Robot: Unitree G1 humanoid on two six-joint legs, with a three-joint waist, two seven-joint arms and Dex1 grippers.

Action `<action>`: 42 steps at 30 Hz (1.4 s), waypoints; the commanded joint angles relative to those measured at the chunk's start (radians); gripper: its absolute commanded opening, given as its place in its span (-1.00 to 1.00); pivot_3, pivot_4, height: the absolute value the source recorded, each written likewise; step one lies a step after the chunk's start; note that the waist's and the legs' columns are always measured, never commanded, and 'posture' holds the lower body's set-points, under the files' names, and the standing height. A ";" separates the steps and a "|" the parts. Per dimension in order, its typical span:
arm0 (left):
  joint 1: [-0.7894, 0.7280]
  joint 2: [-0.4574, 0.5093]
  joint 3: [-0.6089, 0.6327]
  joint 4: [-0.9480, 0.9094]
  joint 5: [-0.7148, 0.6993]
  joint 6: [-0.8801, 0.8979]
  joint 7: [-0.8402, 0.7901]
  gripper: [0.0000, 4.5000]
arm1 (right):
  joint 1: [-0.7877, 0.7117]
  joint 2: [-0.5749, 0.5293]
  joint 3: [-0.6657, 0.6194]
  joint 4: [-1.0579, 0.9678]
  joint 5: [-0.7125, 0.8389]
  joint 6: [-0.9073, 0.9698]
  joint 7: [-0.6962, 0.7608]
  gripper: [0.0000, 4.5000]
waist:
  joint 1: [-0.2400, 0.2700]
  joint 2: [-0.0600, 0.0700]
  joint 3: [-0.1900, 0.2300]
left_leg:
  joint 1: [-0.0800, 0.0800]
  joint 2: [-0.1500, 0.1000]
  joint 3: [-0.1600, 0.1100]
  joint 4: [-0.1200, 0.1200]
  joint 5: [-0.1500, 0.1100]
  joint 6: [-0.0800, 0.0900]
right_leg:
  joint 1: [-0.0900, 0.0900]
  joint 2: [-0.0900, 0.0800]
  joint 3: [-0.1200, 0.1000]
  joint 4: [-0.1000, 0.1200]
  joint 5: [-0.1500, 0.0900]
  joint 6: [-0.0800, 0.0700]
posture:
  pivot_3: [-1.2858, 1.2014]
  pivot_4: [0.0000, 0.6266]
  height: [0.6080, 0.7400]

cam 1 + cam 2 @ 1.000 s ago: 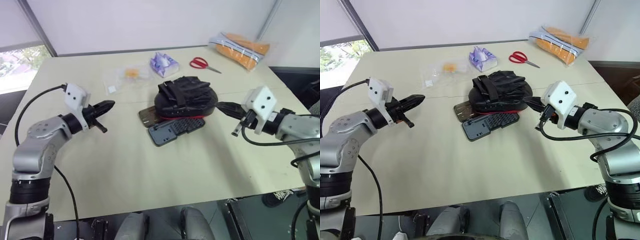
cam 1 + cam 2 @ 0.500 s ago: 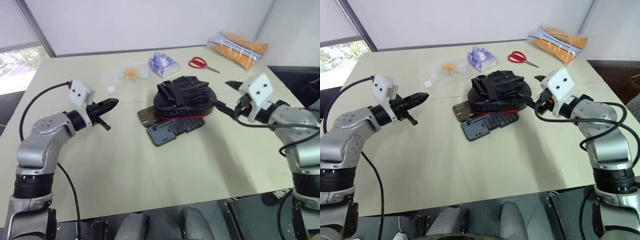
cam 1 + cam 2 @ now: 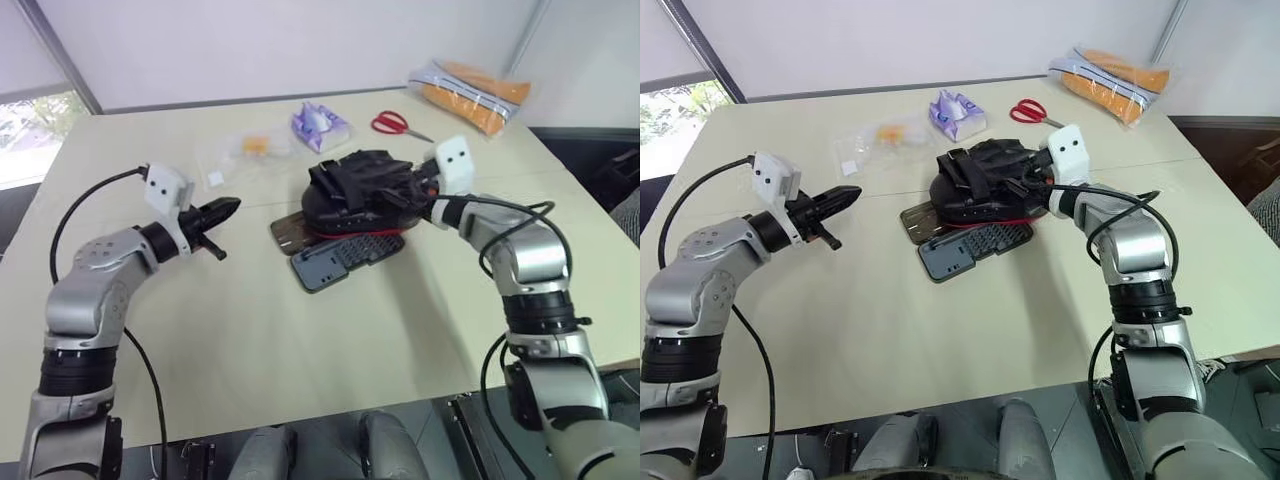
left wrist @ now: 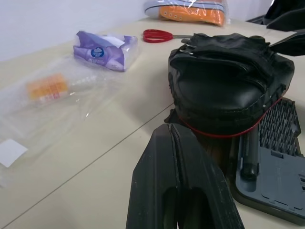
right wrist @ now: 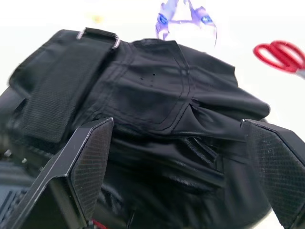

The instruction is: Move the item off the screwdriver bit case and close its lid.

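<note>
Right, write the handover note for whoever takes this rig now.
Right gripper: open, fingers either side of the boxing mitt, not closed on it.
Left gripper: shut, empty, held above the table to the left of the case.
Mitt lies on the screwdriver bit case, covering most of the brown lid; grey-blue bit tray exposed in front.
Done: right gripper is at the mitt.
Left: grip the mitt, lift it off, set it aside, fold the lid shut.
</note>
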 commanded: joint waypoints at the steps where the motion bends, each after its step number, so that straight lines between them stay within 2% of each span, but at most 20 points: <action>1: 0.010 0.004 0.021 -0.056 -0.005 -0.012 0.012 -1.00 | -0.042 0.020 -0.005 0.090 -0.033 -0.043 -0.032 0.97 | -0.001 0.000 0.000 | 0.000 0.000 0.000 0.000 0.000 0.000 | -0.001 0.000 0.000 0.000 0.000 0.000 | 0.03 -0.52 1.00; 6: 0.023 0.001 0.031 -0.071 -0.004 -0.013 0.029 -1.00 | -0.062 0.058 -0.022 0.188 -0.016 -0.008 -0.034 0.97 | -0.005 0.000 0.000 | -0.001 0.000 0.000 0.001 0.000 0.000 | -0.001 0.000 0.000 0.001 0.000 0.000 | 0.03 -0.52 1.00; 9: 0.026 0.000 0.032 -0.075 -0.004 -0.017 0.038 -1.00 | -0.067 0.073 -0.023 0.215 -0.016 0.001 -0.030 0.58 | -0.006 0.001 -0.001 | 0.000 0.000 0.000 0.001 0.001 -0.001 | -0.001 0.000 0.000 0.001 0.001 -0.001 | 0.03 -0.52 1.00; 13: 0.029 -0.005 0.036 -0.077 -0.002 -0.025 0.051 -1.00 | -0.058 0.081 -0.014 0.205 -0.015 0.017 -0.013 -0.28 | -0.005 0.000 -0.001 | 0.000 0.000 0.000 0.002 0.001 -0.001 | 0.000 0.000 0.000 0.002 0.001 -0.001 | 0.03 -0.52 1.00; 14: 0.028 -0.007 0.036 -0.077 -0.002 -0.027 0.054 -1.00 | -0.055 0.082 -0.011 0.199 -0.015 0.022 -0.009 -0.38 | -0.005 0.000 -0.001 | 0.000 0.000 0.000 0.002 0.001 -0.001 | 0.000 0.000 0.000 0.002 0.001 -0.001 | 0.03 -0.52 1.00; 22: 0.025 -0.013 0.031 -0.072 0.001 -0.037 0.060 -1.00 | -0.043 0.091 -0.047 0.120 -0.003 0.021 -0.035 -0.38 | -0.005 0.001 -0.001 | 0.000 0.000 0.000 0.001 0.001 -0.001 | -0.001 0.000 0.000 0.002 0.001 -0.001 | 0.03 -0.52 1.00; 26: 0.021 -0.015 0.030 -0.071 0.000 -0.037 0.064 -1.00 | -0.033 0.073 -0.074 0.028 -0.053 -0.088 -0.111 -0.38 | -0.005 0.001 -0.001 | -0.001 0.000 0.000 0.001 0.001 -0.001 | -0.001 0.000 0.000 0.001 0.001 -0.001 | 0.03 -0.52 1.00; 31: 0.028 -0.019 0.024 -0.073 0.001 -0.040 0.064 -1.00 | -0.023 0.052 -0.139 -0.073 -0.065 -0.118 -0.196 -0.38 | -0.002 0.001 -0.001 | -0.005 -0.001 0.000 0.002 0.001 -0.002 | -0.005 0.000 0.000 0.002 0.001 -0.001 | 0.03 -0.52 1.00; 39: 0.014 -0.033 0.007 -0.056 0.005 -0.044 0.059 -1.00 | 0.006 0.064 -0.164 -0.144 -0.020 -0.026 -0.208 -0.38 | -0.009 0.001 -0.001 | -0.004 0.000 0.000 0.001 0.001 -0.002 | -0.005 0.000 0.000 0.003 0.001 -0.001 | 0.03 -0.52 1.00; 42: 0.011 -0.034 0.005 -0.052 0.006 -0.044 0.056 -1.00 | -0.008 0.111 -0.160 -0.170 0.035 0.047 -0.199 -0.38 | -0.020 0.001 -0.001 | -0.004 0.000 0.000 0.001 0.001 -0.002 | -0.006 0.000 0.000 0.003 0.001 -0.001 | 0.03 -0.52 1.00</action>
